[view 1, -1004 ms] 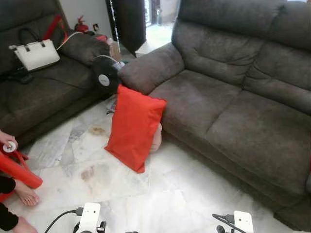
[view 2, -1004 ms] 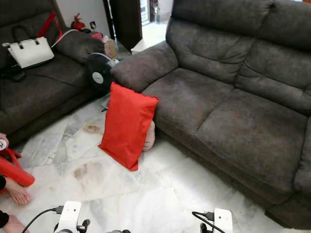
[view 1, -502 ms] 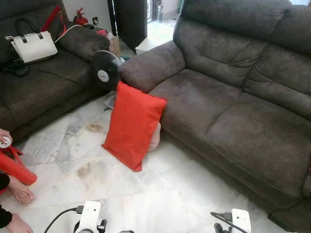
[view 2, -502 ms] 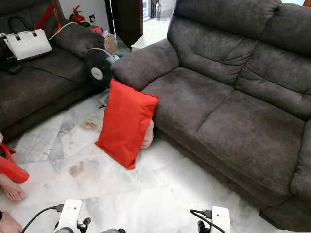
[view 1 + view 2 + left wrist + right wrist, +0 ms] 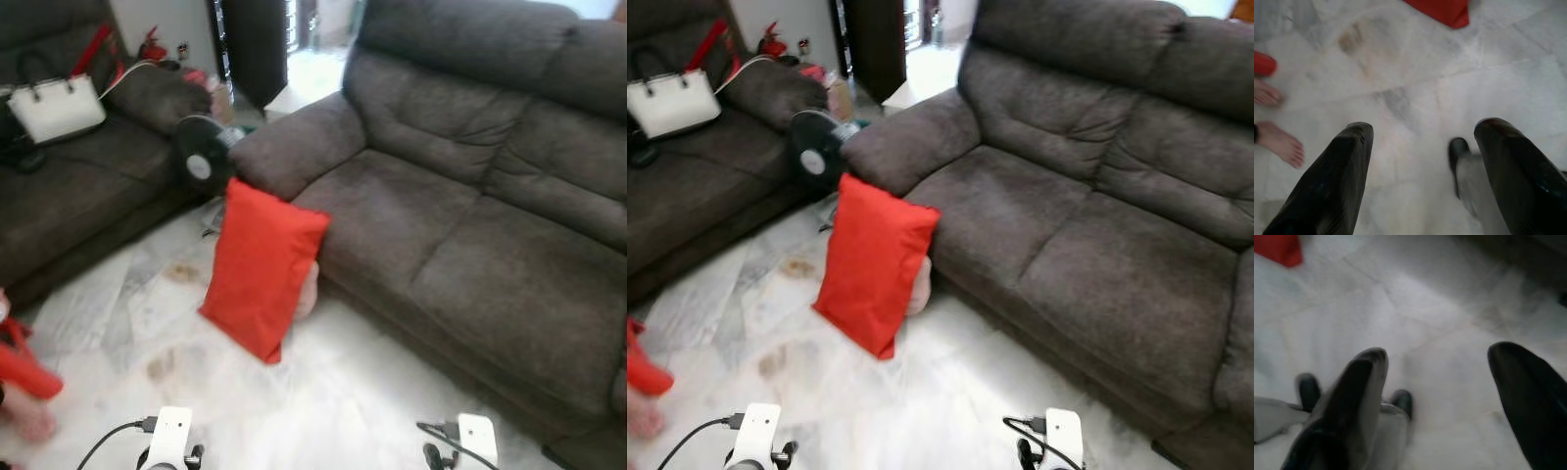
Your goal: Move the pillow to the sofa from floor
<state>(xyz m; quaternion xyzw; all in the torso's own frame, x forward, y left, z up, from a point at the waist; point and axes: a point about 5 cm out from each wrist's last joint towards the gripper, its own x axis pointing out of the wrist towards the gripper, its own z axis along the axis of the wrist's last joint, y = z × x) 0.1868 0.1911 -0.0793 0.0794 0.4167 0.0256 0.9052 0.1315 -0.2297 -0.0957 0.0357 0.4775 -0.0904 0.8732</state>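
Left eye view, marble floor (image 5: 323, 392), red pillow (image 5: 263, 266) against sofa (image 5: 470, 235)

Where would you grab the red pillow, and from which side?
Probably by the top edge of the red pillow, coming from above and in front: it stands on end, leaning against the sofa, so that edge is free and the sofa blocks its back.

Both my arms hang low in front of me. My left gripper of two long black fingers (image 5: 1420, 147) points down at the floor with its fingers spread wide apart, gripping nothing. My right gripper of two long black fingers (image 5: 1437, 377) is the same deal, pointing down with fingers splayed and empty. In the head camera, my white left wrist box (image 5: 168, 441) and white right wrist box (image 5: 474, 439) poke up, each with a black cable.
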